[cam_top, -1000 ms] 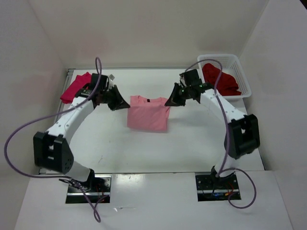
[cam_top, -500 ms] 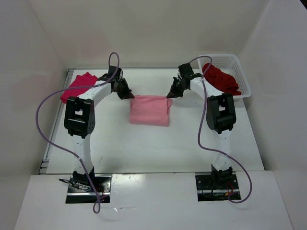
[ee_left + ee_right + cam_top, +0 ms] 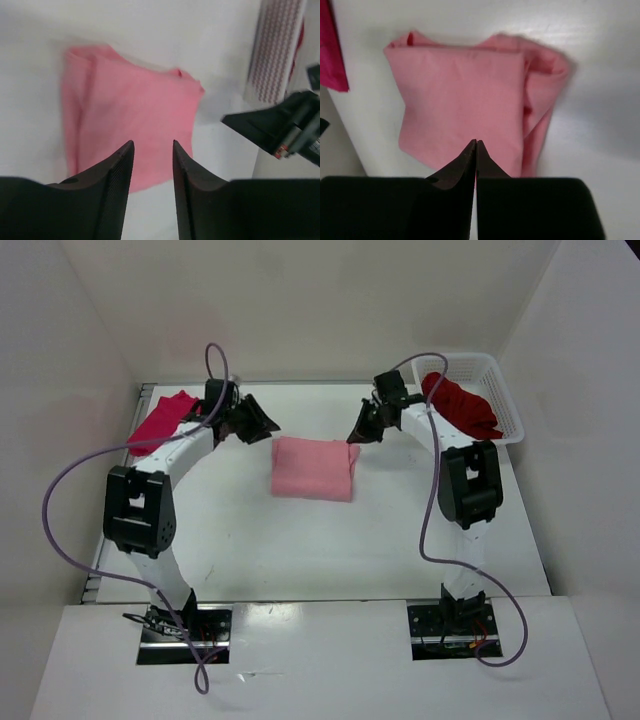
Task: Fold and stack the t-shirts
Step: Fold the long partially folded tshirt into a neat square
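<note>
nearest, the two arm bases sit at the front edge of the table (image 3: 300, 550), well short of the light pink t-shirt (image 3: 313, 468), and a broad bare stretch of white table lies between them and the shirt's near hem

the light pink t-shirt lies flat about mid-table, folded into a compact rectangle; its near edge is fairly straight, and in the right wrist view one side shows doubled layers and a rumpled fold; bare table shows on all four sides of it

the left gripper (image 3: 153, 144) hangs just off the shirt's far left corner, clear of the cloth, its fingers parted by a modest gap with nothing between them

the right gripper (image 3: 476, 142) sits at the far right corner, fingertips drawn together to a hairline slit with no cloth seen pinched in them; whether it touches the corner cannot be told

both forearms arc outward from the shirt, leaving its middle and near side uncovered

farther left of the pink shirt and well apart from it, the bright crimson-magenta t-shirt (image 3: 160, 422) lies at the table's left edge by the side wall, partly behind the left forearm

farther right, also apart, the dark maroon t-shirt (image 3: 462, 405) is heaped in the white mesh basket (image 3: 508, 410), which stands in the far right corner beside the right wall

beyond the pink shirt's far edge a strip of bare table runs to the back wall
</note>
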`<state>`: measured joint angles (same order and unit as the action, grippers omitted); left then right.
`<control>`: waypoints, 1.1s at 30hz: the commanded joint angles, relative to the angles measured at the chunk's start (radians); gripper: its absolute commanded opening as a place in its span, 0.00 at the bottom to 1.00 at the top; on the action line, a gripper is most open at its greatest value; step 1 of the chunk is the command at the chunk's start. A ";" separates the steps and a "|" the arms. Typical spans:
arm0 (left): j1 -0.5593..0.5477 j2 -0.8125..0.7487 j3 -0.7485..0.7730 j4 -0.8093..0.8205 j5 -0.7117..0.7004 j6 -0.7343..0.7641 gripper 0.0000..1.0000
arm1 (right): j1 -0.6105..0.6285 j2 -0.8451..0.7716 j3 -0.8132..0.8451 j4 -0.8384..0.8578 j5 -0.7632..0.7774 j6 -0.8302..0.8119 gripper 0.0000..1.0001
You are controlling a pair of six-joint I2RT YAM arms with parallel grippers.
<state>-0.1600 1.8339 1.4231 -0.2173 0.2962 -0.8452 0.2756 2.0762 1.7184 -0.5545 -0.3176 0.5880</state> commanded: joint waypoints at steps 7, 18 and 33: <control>-0.131 0.002 -0.265 0.108 0.202 0.043 0.42 | 0.146 -0.128 -0.351 0.203 -0.275 0.024 0.00; -0.131 0.055 -0.459 0.134 0.103 0.055 0.43 | 0.135 -0.094 -0.499 0.242 -0.212 -0.005 0.00; -0.007 -0.254 -0.428 0.030 0.112 0.026 0.76 | 0.135 -0.292 -0.510 0.125 -0.215 -0.042 0.06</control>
<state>-0.2111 1.6283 0.9569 -0.1551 0.4294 -0.8375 0.4118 1.8915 1.1641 -0.3962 -0.5346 0.5808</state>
